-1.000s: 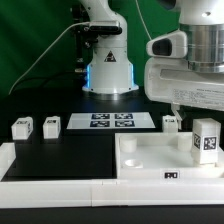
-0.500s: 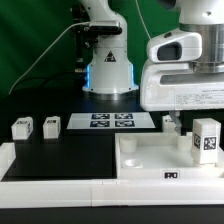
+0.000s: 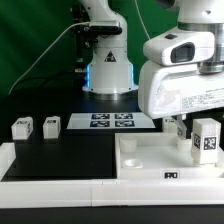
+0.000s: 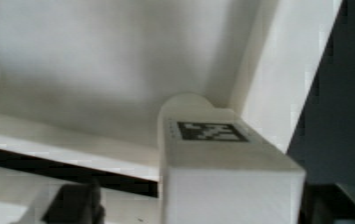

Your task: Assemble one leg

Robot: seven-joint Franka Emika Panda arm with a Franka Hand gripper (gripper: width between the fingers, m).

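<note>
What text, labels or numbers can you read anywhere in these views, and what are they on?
No readable words or numbers.
Sticker on the arm's wrist housing: print too blurred to read.
Tags on the marker board, the legs and the tray: square patterns only, no letters.

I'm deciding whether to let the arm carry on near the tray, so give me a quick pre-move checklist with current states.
1. Leg stands upright on the tray at the exterior view's right: ok.
2. Leg's tag faces the wrist camera: ok.
3. Gripper sits close beside the leg: ok, though contact cannot be judged.
4. Gripper open or shut: cannot tell, the arm's housing covers most of it.
5. Two spare legs lie apart at the exterior view's left, out of the arm's way: ok.
6. Marker board lies flat and uncovered: ok.
</note>
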